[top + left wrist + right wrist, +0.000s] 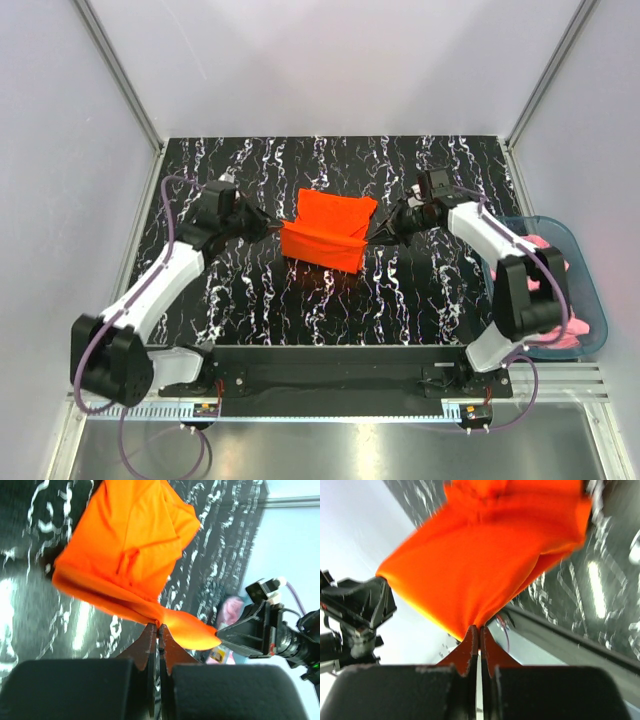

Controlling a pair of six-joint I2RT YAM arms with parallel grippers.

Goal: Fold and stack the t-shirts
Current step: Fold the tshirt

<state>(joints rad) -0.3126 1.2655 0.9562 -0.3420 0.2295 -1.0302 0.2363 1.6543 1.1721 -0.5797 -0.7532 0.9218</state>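
Observation:
The bright orange-red t-shirt [328, 232] is partly folded and held up over the middle of the black marbled table [300, 300]. My left gripper [272, 232] is shut on its left edge, and the cloth fans out above the tips in the left wrist view [125, 555]. My right gripper [378, 233] is shut on its right edge, with the cloth stretched above the tips in the right wrist view [485, 565]. The light pink t-shirt [565, 290] lies bunched in a bin at the right.
A clear blue plastic bin [590, 300] stands at the table's right edge, beside the right arm's base. White walls with metal posts enclose the table at the back and sides. The arms' mounting rail [330, 375] runs along the near edge.

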